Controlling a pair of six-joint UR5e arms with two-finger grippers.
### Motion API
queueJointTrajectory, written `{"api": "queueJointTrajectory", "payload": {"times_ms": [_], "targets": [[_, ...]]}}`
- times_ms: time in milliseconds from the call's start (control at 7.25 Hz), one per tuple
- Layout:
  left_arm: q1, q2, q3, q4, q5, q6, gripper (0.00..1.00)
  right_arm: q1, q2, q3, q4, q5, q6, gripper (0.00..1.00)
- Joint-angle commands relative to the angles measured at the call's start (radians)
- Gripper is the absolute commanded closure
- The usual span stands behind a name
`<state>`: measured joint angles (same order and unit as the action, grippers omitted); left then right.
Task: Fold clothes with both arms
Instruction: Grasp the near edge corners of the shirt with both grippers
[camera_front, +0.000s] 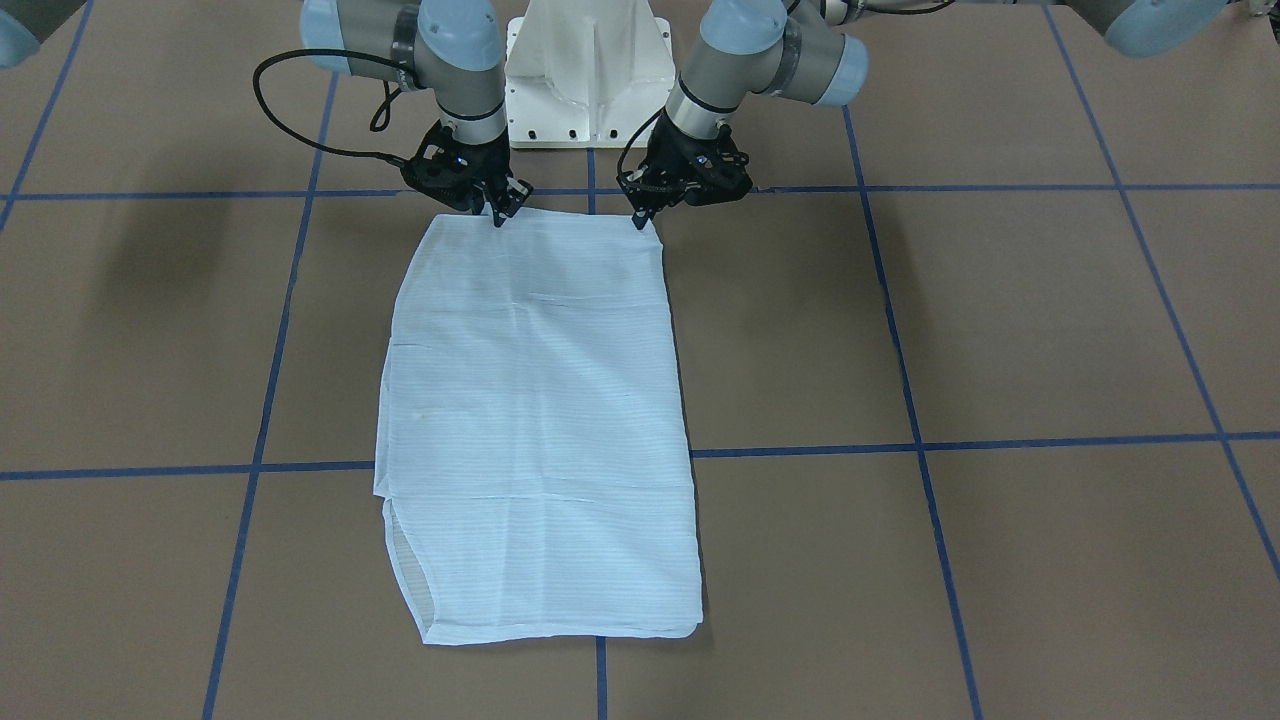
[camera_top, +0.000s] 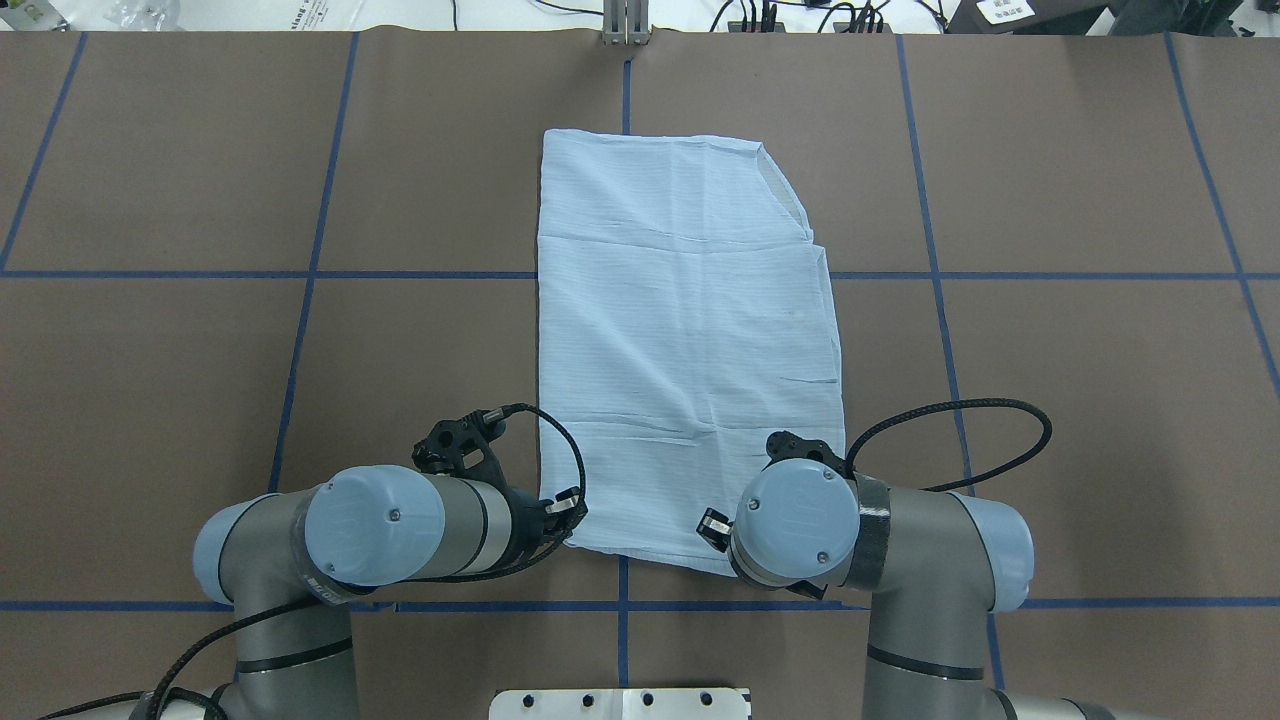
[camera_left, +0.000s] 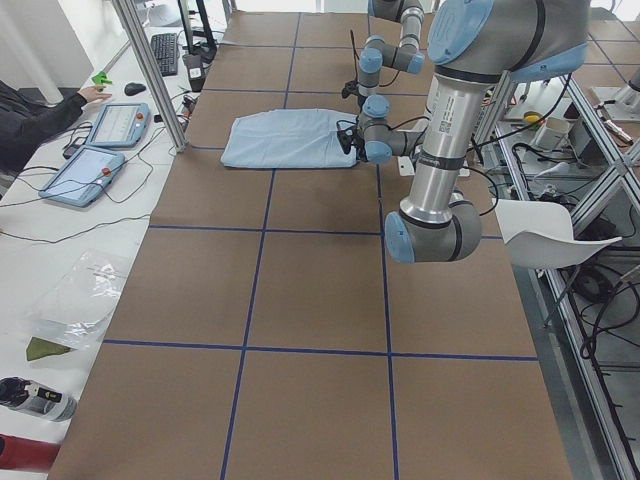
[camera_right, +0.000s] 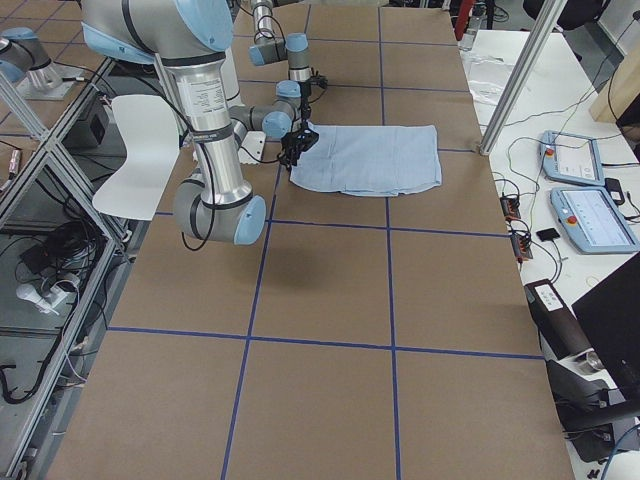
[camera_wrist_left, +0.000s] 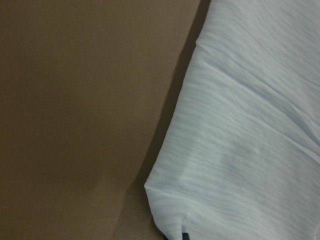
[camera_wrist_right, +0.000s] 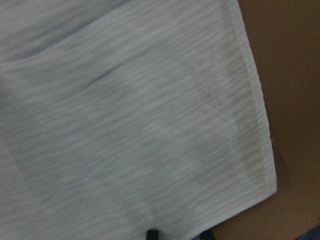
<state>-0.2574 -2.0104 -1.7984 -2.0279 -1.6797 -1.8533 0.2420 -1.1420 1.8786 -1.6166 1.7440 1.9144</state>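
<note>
Shirt lies folded flat on table, left tool pinching its robot-side edge, right tool's fingers still apart there.

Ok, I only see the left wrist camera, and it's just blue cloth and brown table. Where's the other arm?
Observer: The right gripper is at the shirt's other corner on the robot's side, level with the left gripper.
Operator: Is the shirt spread out?
Observer: No, it lies flat, folded into one long rectangle; no sleeves show.
Operator: Anybody around?
Observer: A person's hand reaches over the side bench, near two control pads.
</note>
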Motion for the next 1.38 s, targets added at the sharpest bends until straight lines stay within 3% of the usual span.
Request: {"api": "queueJointTrajectory", "payload": {"times_ms": [0,276,414,827,1241], "targets": [[0.001,-0.001,0.002,-0.002,0.002,0.0,1.0,0.0,0.001,-0.001,0.0,0.0,0.0,0.87],[0.001,-0.001,0.007,-0.002,0.002,0.002,1.0,0.0,0.001,-0.003,0.0,0.0,0.0,0.9],[0.001,-0.001,0.005,-0.002,0.002,0.002,1.0,0.0,0.001,0.0,-0.002,0.0,0.002,1.0],[-0.003,0.001,-0.016,0.0,-0.002,0.003,1.0,0.008,0.005,0.036,-0.002,0.005,0.025,1.0],[-0.01,0.024,-0.117,0.064,-0.005,0.006,1.0,0.016,-0.012,0.1,0.0,0.011,0.018,1.0]]}}
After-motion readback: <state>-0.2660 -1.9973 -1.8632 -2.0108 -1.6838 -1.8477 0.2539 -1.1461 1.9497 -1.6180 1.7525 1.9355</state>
